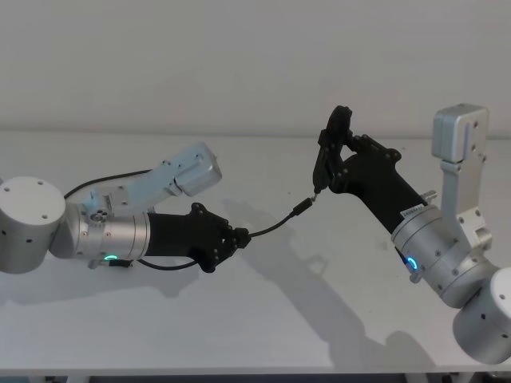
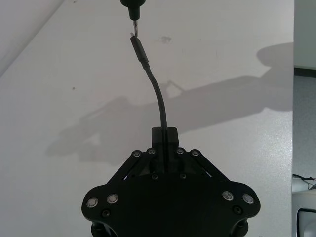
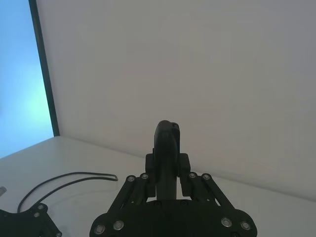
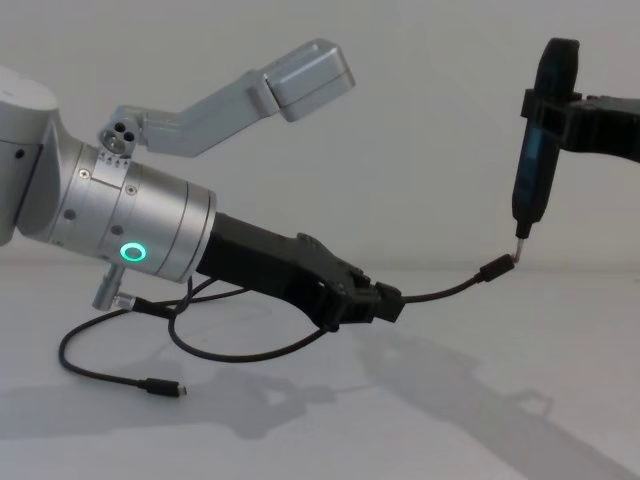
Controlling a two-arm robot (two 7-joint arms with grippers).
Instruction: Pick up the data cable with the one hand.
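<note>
- Left gripper (image 1: 234, 236), black, on a silver wrist with a green ring (image 4: 131, 252), reaches in from the left, low over the white table (image 1: 263, 319).
- Its fingers (image 2: 165, 134) are clenched on the data cable (image 4: 440, 292); the cable runs out from between the two pads.
- From the grip the cable arches up and forward, off the table, to its front plug (image 1: 302, 207).
- That plug's metal tip meets the thin pointed end of a dark stick-like tool (image 4: 533, 170); touching or just apart, cannot tell.
- Left wrist view: cable (image 2: 158, 94) curves away from the pads to the plug near the tool tip (image 2: 134, 22).
- Rest of the cable hangs back under the left wrist, loops across the table, and ends in the other plug (image 4: 165, 386) lying flat on the surface.
- Right gripper (image 1: 335, 159) sits on the right, raised above the table, tilted toward the middle.
- It is clamped on the tool, which stands nearly upright in the chest view, tip down.
- Right wrist view: tool (image 3: 167, 148) sits between the closed-in fingers (image 3: 184, 163); a stretch of black cable (image 3: 64, 180) lies on the table farther off.
- Shadows of both arms fall on the table.
</note>
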